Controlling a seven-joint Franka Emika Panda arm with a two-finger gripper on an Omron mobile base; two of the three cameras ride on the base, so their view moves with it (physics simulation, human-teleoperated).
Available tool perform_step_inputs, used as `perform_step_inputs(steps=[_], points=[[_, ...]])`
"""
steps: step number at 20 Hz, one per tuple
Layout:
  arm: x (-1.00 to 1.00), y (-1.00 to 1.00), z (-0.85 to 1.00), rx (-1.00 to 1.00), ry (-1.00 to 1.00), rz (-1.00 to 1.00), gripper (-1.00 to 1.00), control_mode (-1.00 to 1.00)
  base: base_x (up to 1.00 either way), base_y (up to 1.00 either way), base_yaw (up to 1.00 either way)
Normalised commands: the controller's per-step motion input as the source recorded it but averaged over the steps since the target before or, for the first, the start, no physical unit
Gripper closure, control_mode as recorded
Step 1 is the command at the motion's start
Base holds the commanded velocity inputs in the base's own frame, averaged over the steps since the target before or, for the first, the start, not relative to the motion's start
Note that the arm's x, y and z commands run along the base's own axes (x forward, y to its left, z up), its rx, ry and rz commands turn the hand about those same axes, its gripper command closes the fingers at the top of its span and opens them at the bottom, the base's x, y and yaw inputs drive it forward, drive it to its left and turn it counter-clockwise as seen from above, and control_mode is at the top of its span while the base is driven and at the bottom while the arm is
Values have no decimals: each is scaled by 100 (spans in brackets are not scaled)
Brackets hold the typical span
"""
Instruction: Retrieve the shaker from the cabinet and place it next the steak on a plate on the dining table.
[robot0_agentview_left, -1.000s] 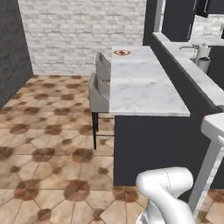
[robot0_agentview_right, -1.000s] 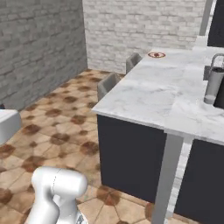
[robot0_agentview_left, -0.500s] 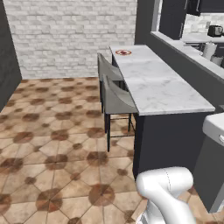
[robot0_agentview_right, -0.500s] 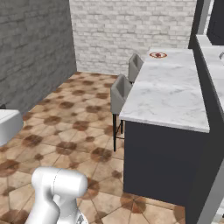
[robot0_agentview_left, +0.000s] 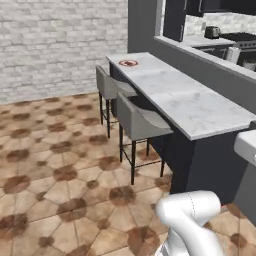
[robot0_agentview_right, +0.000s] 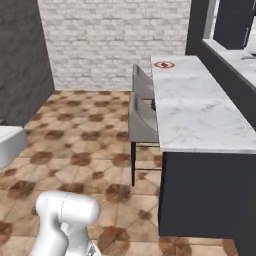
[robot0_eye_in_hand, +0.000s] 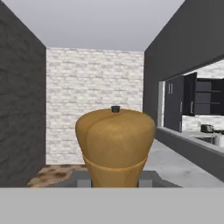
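claw (robot0_eye_in_hand: 114, 183): pinched on shaker (robot0_eye_in_hand: 115, 146)
done: shaker retrieved
left: placement beside plate (robot0_agentview_left: 129, 63) at tabletop (robot0_agentview_left: 185, 97) far end

I can read no text anywhere. No label, brand, number or sign shows on anything before me.

stools (robot0_agentview_left: 137, 125): two, grey | floor (robot0_agentview_left: 50, 165): brown tiles | wall (robot0_agentview_right: 110, 40): white brick
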Motion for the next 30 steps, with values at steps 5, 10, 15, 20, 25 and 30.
perform_step_inputs(steps=[5, 10, 15, 20, 25, 30], points=[[0, 0, 0, 0, 0, 0, 100, 100, 72, 100, -44], [0, 0, 0, 0, 0, 0, 100, 100, 72, 100, -43], [0, 0, 0, 0, 0, 0, 100, 100, 70, 100, -41], [0, 0, 0, 0, 0, 0, 100, 100, 68, 100, -39], [0, 0, 0, 0, 0, 0, 100, 100, 65, 100, -37], [0, 0, 0, 0, 0, 0, 100, 100, 65, 100, -37]])
